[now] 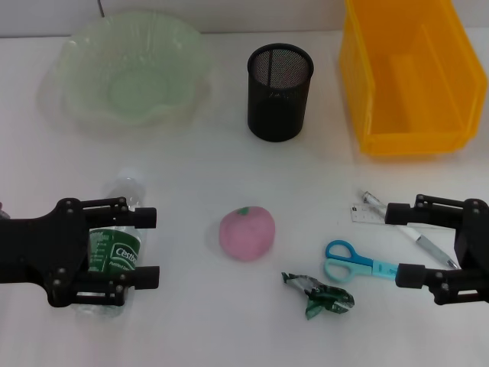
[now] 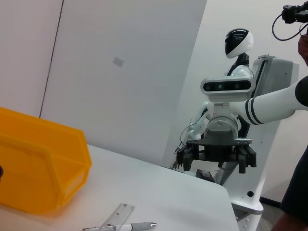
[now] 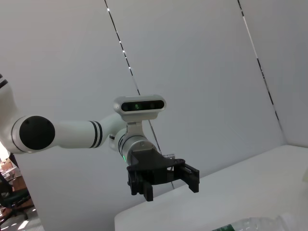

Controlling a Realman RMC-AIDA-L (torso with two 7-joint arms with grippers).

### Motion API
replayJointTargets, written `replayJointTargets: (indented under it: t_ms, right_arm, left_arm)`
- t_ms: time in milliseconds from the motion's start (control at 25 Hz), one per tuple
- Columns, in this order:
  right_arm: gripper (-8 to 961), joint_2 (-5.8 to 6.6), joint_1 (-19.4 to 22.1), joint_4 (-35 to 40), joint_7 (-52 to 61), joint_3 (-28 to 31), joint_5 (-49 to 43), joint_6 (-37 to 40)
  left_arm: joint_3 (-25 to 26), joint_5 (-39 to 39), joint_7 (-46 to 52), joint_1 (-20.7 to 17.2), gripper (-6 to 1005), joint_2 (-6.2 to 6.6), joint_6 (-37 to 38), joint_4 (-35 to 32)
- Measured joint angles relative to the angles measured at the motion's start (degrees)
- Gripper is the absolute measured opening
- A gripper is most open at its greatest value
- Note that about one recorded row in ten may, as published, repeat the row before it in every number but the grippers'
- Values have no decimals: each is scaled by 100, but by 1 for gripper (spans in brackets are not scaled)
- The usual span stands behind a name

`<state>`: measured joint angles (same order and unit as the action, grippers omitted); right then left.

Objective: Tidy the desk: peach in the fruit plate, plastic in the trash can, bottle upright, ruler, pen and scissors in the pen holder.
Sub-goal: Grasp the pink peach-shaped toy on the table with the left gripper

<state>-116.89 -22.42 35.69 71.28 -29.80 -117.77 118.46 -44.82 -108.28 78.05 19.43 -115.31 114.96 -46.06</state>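
Observation:
A clear bottle (image 1: 116, 254) with a green label lies on its side at the front left. My left gripper (image 1: 147, 247) is open above it, its fingers both reaching across the bottle. A pink peach (image 1: 247, 232) sits at the front centre. Crumpled green plastic (image 1: 319, 295) lies to its right. Blue scissors (image 1: 353, 264), a clear ruler (image 1: 365, 212) and a pen (image 1: 426, 245) lie at the front right. My right gripper (image 1: 401, 245) is open beside the scissors' blades, over the pen. The black mesh pen holder (image 1: 280, 92) stands at the back centre.
A pale green glass fruit plate (image 1: 76, 53) is at the back left. A yellow bin (image 1: 367, 115) is at the back right; it also shows in the left wrist view (image 2: 43, 163), with the ruler (image 2: 119, 215) and pen (image 2: 139, 225).

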Motion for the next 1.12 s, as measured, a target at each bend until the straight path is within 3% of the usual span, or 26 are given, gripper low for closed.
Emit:
replayJointTargets:
  t_ms: [360, 600, 800, 840, 960, 1040, 1080, 1120]
  right_arm:
    - [839, 0, 8, 0, 0, 2, 0, -9]
    - [839, 23, 122, 0, -6, 341, 0, -24]
    - [839, 26, 263, 0, -57, 431, 0, -26]
    - [839, 26, 293, 0, -62, 436, 0, -27]
    - [839, 28, 396, 0, -102, 447, 0, -37]
    - [838, 34, 464, 0, -152, 493, 0, -78]
    - [838, 34, 464, 0, -152, 493, 0, -78]
    - [838, 43, 502, 0, -156, 506, -12, -112]
  left_arm:
    - [41, 1, 162, 47, 771, 7, 0, -101]
    - [168, -45, 1688, 252, 768, -32, -197, -1313]
    - [45, -300, 3370, 771, 765, -37, -267, -2411]
    - [6, -684, 4015, 1074, 764, -67, -258, -2803]
    - [-45, -1244, 4740, 1453, 762, -154, -218, -3262]
    - [-45, -1244, 4740, 1453, 761, -154, -218, -3262]
    - [-102, -1488, 4983, 1608, 761, -210, -206, -3446]
    - [-499, -1946, 5545, 1925, 760, -300, -240, -3716]
